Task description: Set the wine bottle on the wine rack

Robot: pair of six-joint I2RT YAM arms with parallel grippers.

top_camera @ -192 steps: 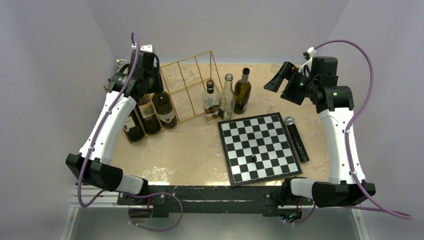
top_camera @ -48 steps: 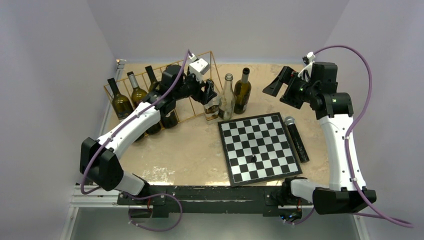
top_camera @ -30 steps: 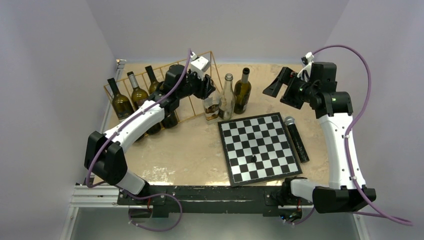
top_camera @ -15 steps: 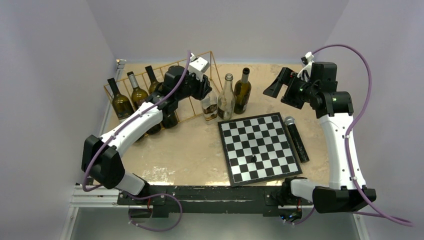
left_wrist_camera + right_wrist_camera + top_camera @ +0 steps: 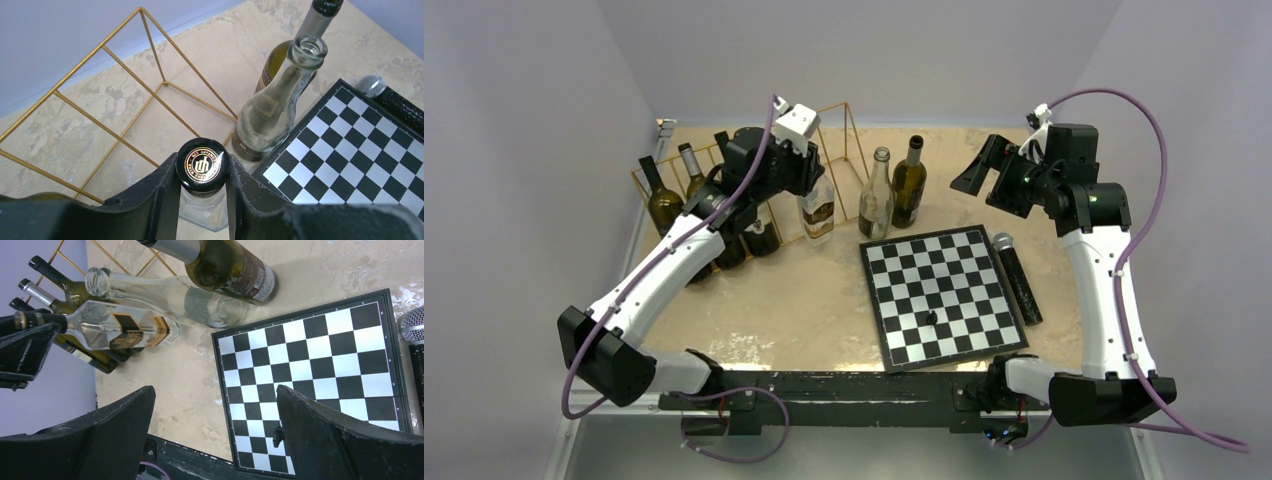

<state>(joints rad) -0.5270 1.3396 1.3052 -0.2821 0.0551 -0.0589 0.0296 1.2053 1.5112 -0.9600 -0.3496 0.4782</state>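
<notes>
The wine rack [image 5: 828,128] is a gold wire frame at the back left. Its left slots hold three dark bottles [image 5: 665,206]. My left gripper [image 5: 808,174] is shut on the black-capped neck of a clear labelled wine bottle [image 5: 818,212]. It holds the bottle upright at the front of the rack's empty right slots. In the left wrist view the fingers clamp the cap [image 5: 202,164], with the gold wires [image 5: 102,126] behind. My right gripper [image 5: 982,168] is open and empty, high above the table's back right. The right wrist view shows the held bottle [image 5: 120,330].
A clear empty bottle [image 5: 877,200] and a dark green bottle [image 5: 909,185] stand right of the held one. A chessboard [image 5: 944,295] with one black piece [image 5: 931,318] lies front right. A microphone [image 5: 1016,275] lies along the board's right edge.
My left arm swung from the rack's left end to the clear labelled bottle, shut on its neck and carried it left, away from the other two bottles. The right arm barely moved.
</notes>
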